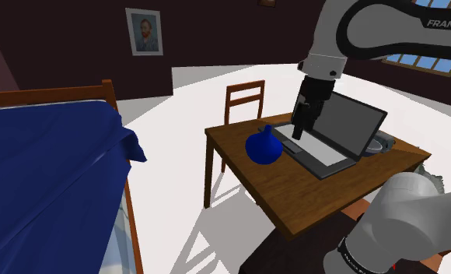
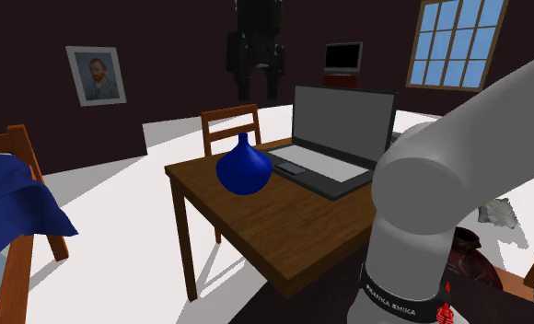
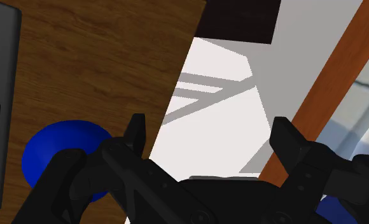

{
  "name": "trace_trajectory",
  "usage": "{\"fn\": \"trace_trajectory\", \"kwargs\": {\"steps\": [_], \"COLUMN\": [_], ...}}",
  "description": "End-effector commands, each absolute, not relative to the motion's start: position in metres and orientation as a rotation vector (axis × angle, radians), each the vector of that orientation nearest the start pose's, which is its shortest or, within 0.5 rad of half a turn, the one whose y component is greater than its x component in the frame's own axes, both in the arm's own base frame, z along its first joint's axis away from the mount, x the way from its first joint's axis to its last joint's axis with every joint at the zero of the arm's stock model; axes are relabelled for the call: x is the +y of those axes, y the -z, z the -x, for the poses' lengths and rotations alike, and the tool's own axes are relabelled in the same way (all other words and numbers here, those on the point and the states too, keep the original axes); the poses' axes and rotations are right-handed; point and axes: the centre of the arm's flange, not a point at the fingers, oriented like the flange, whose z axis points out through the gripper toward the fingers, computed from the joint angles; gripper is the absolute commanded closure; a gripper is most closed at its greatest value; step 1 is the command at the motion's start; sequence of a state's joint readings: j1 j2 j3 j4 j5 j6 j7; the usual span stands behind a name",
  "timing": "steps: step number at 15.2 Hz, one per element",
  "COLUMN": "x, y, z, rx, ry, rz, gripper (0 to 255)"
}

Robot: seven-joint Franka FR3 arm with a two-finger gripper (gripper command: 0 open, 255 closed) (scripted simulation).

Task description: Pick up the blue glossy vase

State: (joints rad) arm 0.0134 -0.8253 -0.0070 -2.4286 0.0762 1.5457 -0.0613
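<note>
We find the blue vase (image 1: pixel 263 148) near the centre of the shoulder view, upright on the wooden worktop (image 1: pixel 294 194), just beside the laptop (image 1: pixel 348 121). Its glossy round belly is probably slippery and fragile, so we judge the narrow neck the safer hold. The gripper (image 1: pixel 298 132) hangs above, its fingers (image 3: pixel 136 130) spread wide, holding nothing.

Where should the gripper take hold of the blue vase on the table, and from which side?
Probably best to take the blue vase by its narrow neck, from straight above. It stands upright, and the neck looks slim enough for the open fingers, while the round body looks wide and slippery. The open laptop crowds one side.
</note>
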Motion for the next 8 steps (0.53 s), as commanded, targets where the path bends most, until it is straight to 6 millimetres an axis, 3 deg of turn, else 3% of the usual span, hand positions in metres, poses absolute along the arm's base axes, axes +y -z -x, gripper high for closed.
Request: {"fn": "trace_trajectory", "kwargs": {"steps": [1, 8], "x": [0.01, -0.04], "y": [-0.566, -0.531], "z": [-0.292, -0.358], "rx": [-0.107, -0.076], "ry": [-0.085, -0.08], "rz": [3.056, 3.081], "gripper": [0, 0]}}
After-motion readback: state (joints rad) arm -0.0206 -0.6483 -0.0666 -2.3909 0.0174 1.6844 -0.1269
